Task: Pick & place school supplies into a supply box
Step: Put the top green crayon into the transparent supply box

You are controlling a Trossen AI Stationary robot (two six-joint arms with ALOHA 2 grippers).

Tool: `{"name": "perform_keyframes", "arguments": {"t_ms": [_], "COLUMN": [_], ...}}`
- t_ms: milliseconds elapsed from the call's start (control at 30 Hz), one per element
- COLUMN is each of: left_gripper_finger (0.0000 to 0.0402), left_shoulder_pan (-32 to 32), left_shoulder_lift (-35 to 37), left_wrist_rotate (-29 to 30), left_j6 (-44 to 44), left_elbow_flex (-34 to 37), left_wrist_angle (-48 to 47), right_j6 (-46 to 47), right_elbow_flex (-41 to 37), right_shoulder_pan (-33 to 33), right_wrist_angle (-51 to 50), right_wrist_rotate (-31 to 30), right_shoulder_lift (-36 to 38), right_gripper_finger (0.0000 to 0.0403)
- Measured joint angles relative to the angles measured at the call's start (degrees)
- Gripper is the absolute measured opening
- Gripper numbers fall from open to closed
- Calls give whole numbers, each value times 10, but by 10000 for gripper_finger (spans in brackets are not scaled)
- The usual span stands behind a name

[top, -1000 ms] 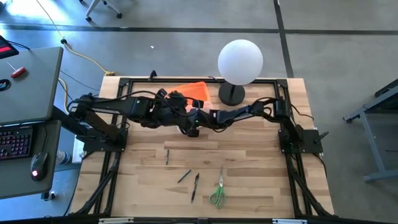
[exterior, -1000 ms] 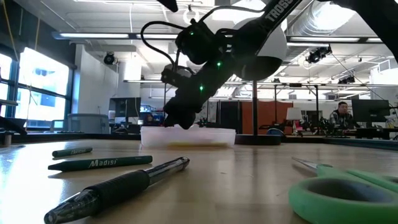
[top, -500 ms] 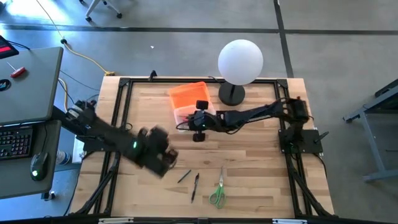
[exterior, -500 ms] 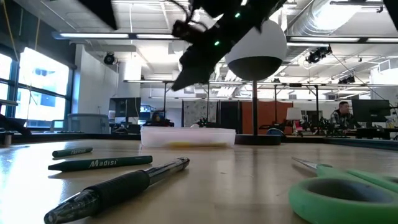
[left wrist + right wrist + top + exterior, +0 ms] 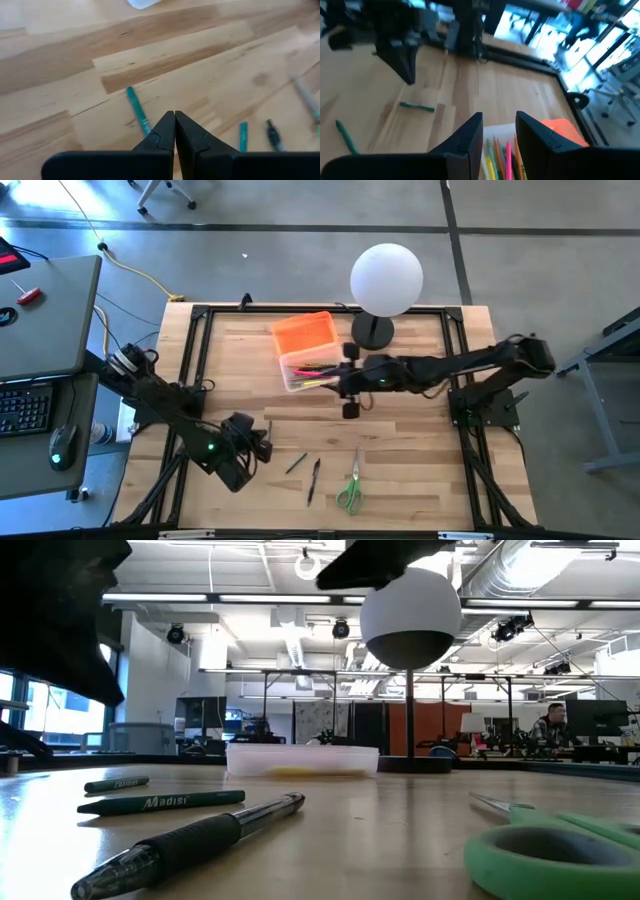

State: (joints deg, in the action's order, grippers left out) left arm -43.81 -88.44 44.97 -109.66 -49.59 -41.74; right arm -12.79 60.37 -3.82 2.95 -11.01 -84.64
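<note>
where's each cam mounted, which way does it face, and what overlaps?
High: overhead, straight down on the table; both arms show.
Low: table height, looking level across pens and scissors to the supply box.
Left wrist: over a green pencil, shut left gripper in front.
Right wrist: above the supply box, open right gripper in front.
Shared: high and low both show box and lamp.

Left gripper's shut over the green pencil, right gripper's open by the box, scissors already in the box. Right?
Not quite: the scissors lie on the table, near its front edge, per the high view. Left gripper is shut above the green pencil; right gripper open by the box.
</note>
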Motion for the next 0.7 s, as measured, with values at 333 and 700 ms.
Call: {"name": "perform_keyframes", "arguments": {"t_ms": [333, 700], "left_gripper_finger": [44, 44], "left_shoulder_pan": [28, 73], "left_shoulder_lift": [-51, -94], "left_wrist_rotate": [-10, -46], "left_j6": [24, 34], "left_elbow_flex": [24, 24], "left_wrist_angle": [63, 88], "right_j6": [16, 23], "right_elbow_flex": [-167, -219], "right_shoulder_pan": [-4, -4], "right_wrist_angle": [149, 217], "right_wrist_rotate": [3, 10], "right_shoulder_lift": [116, 143], "right_gripper_finger": [98, 99]}}
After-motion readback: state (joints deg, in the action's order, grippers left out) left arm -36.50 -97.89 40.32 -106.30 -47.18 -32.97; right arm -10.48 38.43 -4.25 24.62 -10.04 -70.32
